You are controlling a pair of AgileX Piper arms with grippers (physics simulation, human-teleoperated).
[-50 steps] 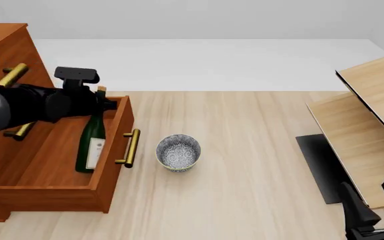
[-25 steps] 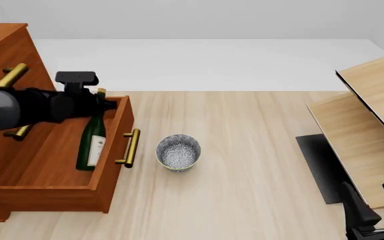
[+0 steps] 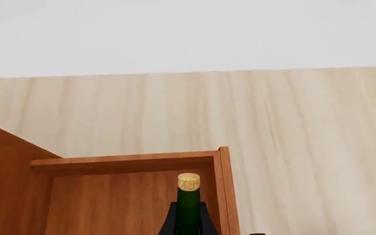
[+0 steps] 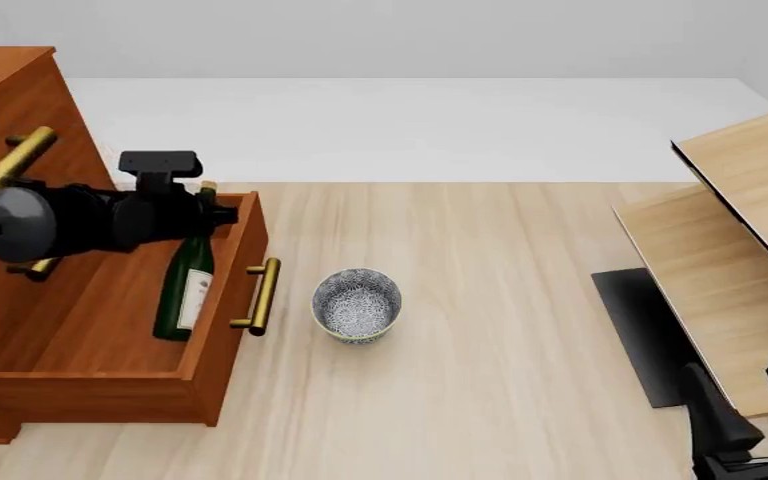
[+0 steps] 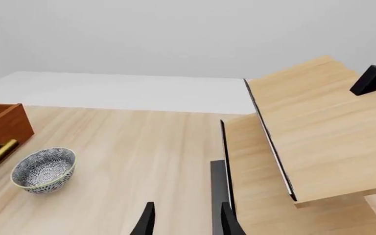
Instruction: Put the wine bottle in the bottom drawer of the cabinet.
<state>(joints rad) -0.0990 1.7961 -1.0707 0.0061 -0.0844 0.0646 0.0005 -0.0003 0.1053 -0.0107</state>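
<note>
The wine bottle (image 4: pixel 184 285) leans inside the open bottom drawer (image 4: pixel 104 335) of the cabinet (image 4: pixel 11 100), its base on the drawer floor and its cork top (image 3: pixel 188 181) near the drawer's front panel. My left gripper (image 4: pixel 200 207) is shut on the bottle's neck, and in the left wrist view its dark fingers (image 3: pixel 168 224) press against both sides of the green glass. My right gripper (image 4: pixel 747 400) stands open and holds nothing at the near right, far from the cabinet; its two fingers (image 5: pixel 147 221) point out over the floor.
A speckled grey bowl (image 4: pixel 356 305) sits just right of the drawer's brass handle (image 4: pixel 263 296). Pale light-wood furniture (image 4: pixel 744 210) with a dark base panel (image 4: pixel 638 335) stands at the right. Upper drawer handles (image 4: pixel 11 160) stick out above the left arm.
The left wrist has shifted slightly right and down with the bottle neck, while the bottle's base has stayed on the drawer floor. The right arm has not moved.
</note>
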